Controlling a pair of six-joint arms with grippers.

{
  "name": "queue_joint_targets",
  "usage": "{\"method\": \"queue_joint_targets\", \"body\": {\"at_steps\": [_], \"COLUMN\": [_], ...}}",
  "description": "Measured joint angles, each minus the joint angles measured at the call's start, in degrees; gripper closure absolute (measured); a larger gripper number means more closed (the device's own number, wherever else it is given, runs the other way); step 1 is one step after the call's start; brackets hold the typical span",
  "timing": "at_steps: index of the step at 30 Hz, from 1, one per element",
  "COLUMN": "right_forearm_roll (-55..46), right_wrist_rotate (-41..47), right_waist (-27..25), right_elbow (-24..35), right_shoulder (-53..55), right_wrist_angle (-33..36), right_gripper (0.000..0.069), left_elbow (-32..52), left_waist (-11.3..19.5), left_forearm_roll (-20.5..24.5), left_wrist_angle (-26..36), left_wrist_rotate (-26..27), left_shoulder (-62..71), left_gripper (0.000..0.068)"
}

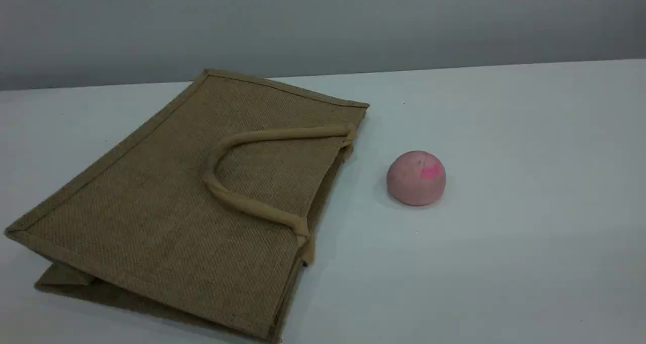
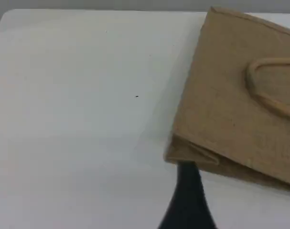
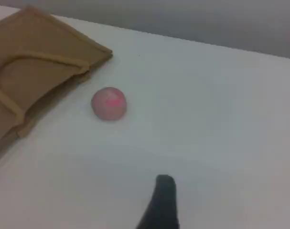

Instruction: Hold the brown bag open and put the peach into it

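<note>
The brown bag (image 1: 166, 203) lies flat on its side at the left of the table, its mouth facing right and shut flat. One padded handle (image 1: 237, 197) rests folded back on top of it. To its right, a short gap from the mouth, sits the peach (image 1: 416, 177), dusty pink with a bright pink blotch. Neither arm shows in the scene view. My left gripper (image 2: 187, 191) shows one dark fingertip above the table at the bag's (image 2: 230, 109) folded bottom corner, holding nothing. Only one fingertip of my right gripper (image 3: 164, 200) shows, well short of the peach (image 3: 109, 103), also holding nothing.
The white table (image 1: 504, 258) runs back to a grey wall. Its far edge passes just behind the bag's rear corner. A tiny dark speck (image 2: 136, 96) marks the tabletop left of the bag.
</note>
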Motion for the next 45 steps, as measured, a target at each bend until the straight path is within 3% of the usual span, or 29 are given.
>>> {"method": "queue_joint_targets", "body": {"at_steps": [6,9,21,33,45], "right_forearm_roll": [3.36,3.50,4.25,4.32,3.92], "right_wrist_rotate": [1.82,4.15,5.59,5.59,5.35], "right_waist": [0.00,0.00,0.00,0.00,0.00], "right_elbow": [-0.58,-2.09,-14.69,-20.75,-24.40], "right_shoulder": [0.00,1.14,23.78,45.93,62.44], "right_wrist_angle": [-1.49,-3.61,-13.68,-21.59,-27.18], "right_gripper": [0.0102,0.0102,0.0102,0.0102,0.0102], "left_elbow": [-0.61,-1.81,-13.73,-23.67,-33.67], "left_waist": [0.00,-0.06,-5.87,-5.87,-5.87], "left_forearm_roll": [0.24,0.36,0.10,-0.06,-3.81], "left_wrist_angle": [-1.29,-5.23,-15.13,-23.95,-26.54], "left_wrist_rotate": [0.00,0.00,0.00,-0.04,-0.22], "left_shoulder": [1.58,4.81,31.44,61.86,87.41], "left_gripper": [0.0195,0.0195,0.0195,0.0195,0.0195]}}
